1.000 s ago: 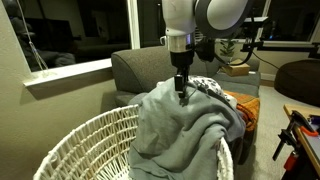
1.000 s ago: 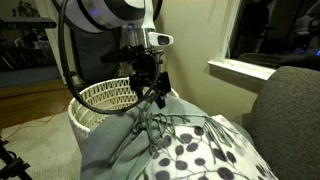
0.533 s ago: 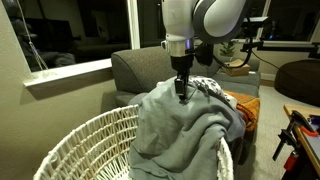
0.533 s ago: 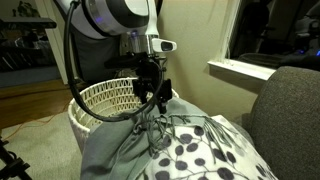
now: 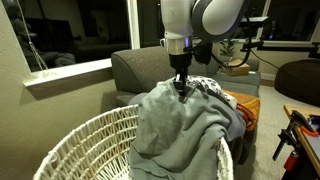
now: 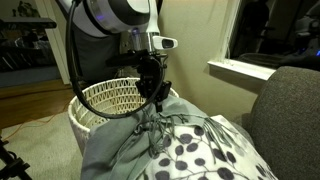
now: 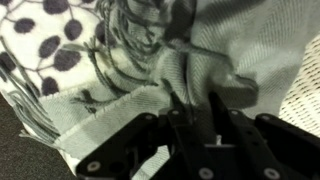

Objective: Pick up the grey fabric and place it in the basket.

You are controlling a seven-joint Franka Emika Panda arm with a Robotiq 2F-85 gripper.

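Note:
The grey fabric lies heaped on the sofa, and its lower edge hangs over the basket's rim. In the wrist view the grey fabric fills the upper right. My gripper points straight down onto the top of the heap, and in an exterior view the gripper presses into the cloth. In the wrist view the gripper has its fingers drawn close together, with a raised fold of the grey fabric pinched between them. The white woven basket stands right beside the sofa, and its rim shows behind the gripper.
A white fabric with dark spots lies beside and partly under the grey one, whose fringe is in the wrist view. An orange item sits on the grey sofa. A window ledge runs behind.
The jaws have closed from wide open onto a fold of the grey fabric. The arm has barely shifted and the cloth heap stays in place.

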